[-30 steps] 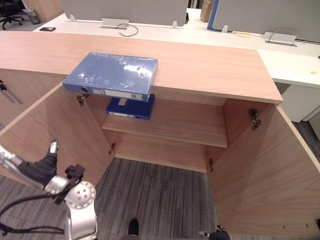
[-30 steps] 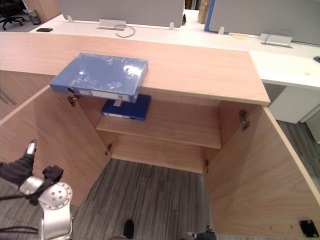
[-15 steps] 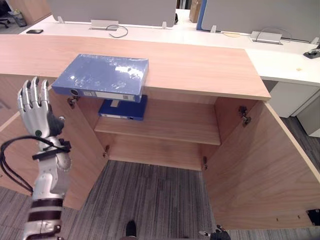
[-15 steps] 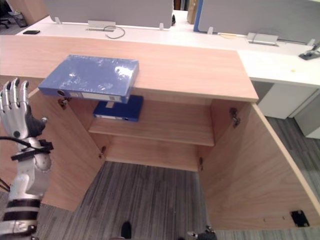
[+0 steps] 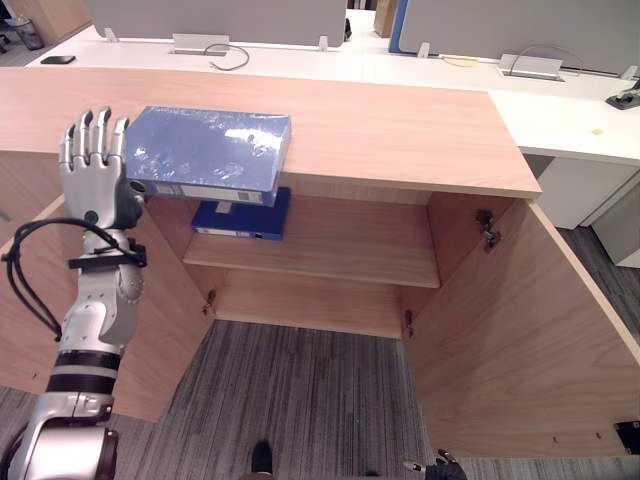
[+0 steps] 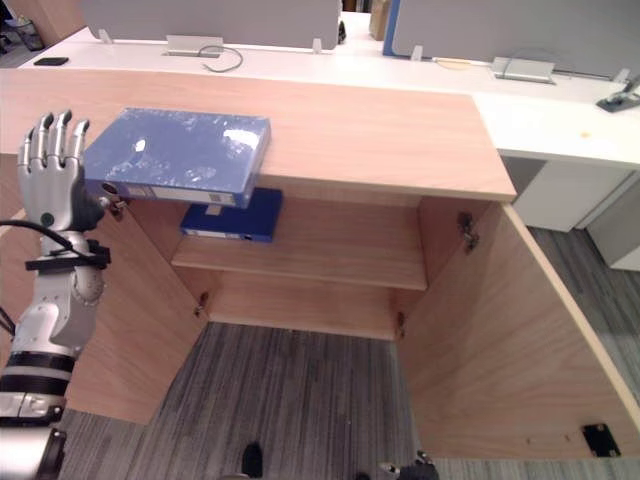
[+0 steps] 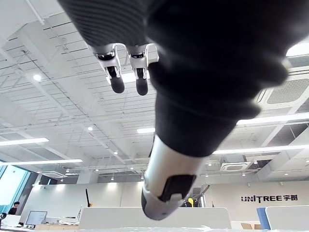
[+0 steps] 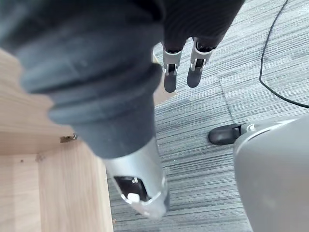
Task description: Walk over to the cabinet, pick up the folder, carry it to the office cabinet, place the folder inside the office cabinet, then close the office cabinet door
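Two blue folders were in sight. One folder [image 5: 210, 152] lay flat on the cabinet top [image 5: 400, 130], with its spine over the front edge and its long axis along that edge. A second folder [image 5: 240, 215] lay on the shelf [image 5: 340, 250] below. Just left of the upper one stood the left hand [image 5: 92, 170], clearly the nearer, fingers straight, a little spread, holding nothing. The right hand [image 8: 170, 75] hung low over the floor [image 8: 270, 72], fingers seemingly relaxed. Both doors, the left door [image 5: 160, 300] and the right door [image 5: 520, 330], stood open.
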You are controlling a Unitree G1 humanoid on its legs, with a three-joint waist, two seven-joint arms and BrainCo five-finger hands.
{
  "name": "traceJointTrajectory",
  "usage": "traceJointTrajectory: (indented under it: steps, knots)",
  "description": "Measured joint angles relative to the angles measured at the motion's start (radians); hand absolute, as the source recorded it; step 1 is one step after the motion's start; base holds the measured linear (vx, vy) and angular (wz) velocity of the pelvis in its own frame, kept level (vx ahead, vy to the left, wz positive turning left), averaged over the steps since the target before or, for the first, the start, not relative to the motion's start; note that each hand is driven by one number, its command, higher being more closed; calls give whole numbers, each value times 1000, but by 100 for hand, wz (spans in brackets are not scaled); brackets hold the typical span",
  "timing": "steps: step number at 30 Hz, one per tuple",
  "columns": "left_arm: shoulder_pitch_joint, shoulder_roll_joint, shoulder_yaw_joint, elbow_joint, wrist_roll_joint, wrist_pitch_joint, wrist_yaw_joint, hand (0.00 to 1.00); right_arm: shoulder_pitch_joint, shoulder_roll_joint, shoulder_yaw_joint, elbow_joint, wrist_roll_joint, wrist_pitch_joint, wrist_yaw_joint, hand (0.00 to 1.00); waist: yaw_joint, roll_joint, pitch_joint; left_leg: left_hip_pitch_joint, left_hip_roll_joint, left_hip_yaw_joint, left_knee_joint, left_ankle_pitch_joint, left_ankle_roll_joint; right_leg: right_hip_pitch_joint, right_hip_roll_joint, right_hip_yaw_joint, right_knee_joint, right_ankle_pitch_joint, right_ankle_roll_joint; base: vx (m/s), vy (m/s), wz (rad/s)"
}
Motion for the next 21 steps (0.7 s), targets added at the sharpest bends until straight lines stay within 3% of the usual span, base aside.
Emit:
traceJointTrajectory:
  steps: [21]
  knots:
    - [-99, -15, -79, 114, -54, 3, -3, 0, -24, -7, -3, 1, -1, 0, -6, 0, -41, -2, 4, 15, 0, 20, 0, -4, 0, 15, -1, 15, -27, 19, -5, 0, 4, -2]
